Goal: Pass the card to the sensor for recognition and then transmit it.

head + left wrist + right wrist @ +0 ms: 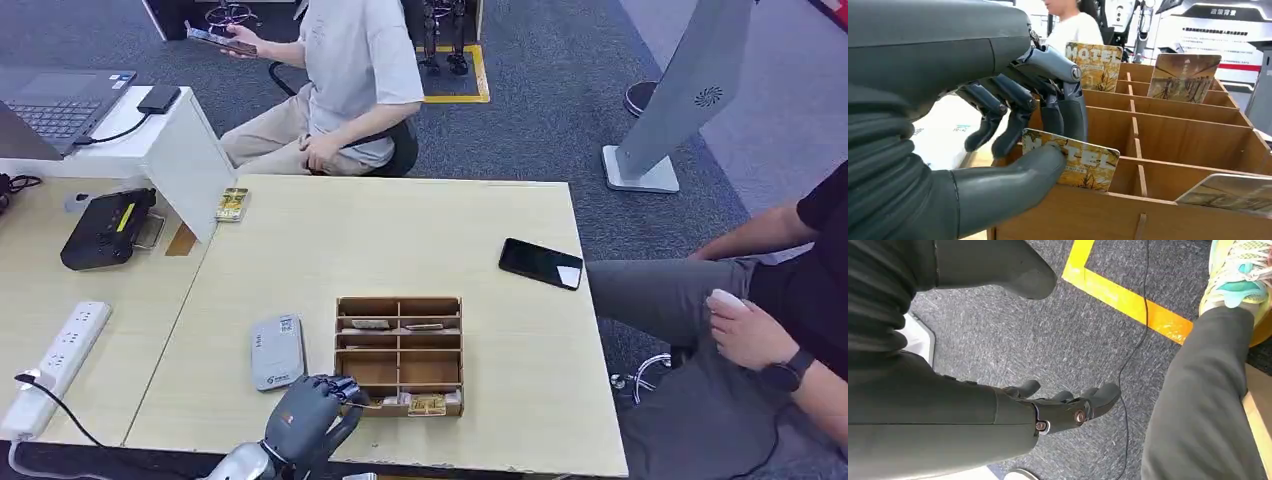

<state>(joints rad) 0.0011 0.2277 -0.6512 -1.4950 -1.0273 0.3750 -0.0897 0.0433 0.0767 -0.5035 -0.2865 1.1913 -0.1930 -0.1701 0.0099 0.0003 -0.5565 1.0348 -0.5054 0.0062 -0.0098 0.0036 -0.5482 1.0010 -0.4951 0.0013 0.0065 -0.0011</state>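
Matt plywood organiser (399, 355), glossy printed card (1083, 161), smooth grey plastic left hand (1013, 100).

The card (1083, 162) (yellow, printed "MOTEL") sits tilted at the wooden organizer's (400, 352) near-left compartment, beside the grey sensor (276, 350).

Even, bright indoor light, soft shadows; the wrist views blur up close.

head view is looking down from high up at the table (420, 230) | left wrist view is sitting very close behind the left hand (1013, 125), facing the wooden box (1168, 135), shared with the head view (400, 355) | right wrist view is pointing down at the grey carpet (1048, 340)
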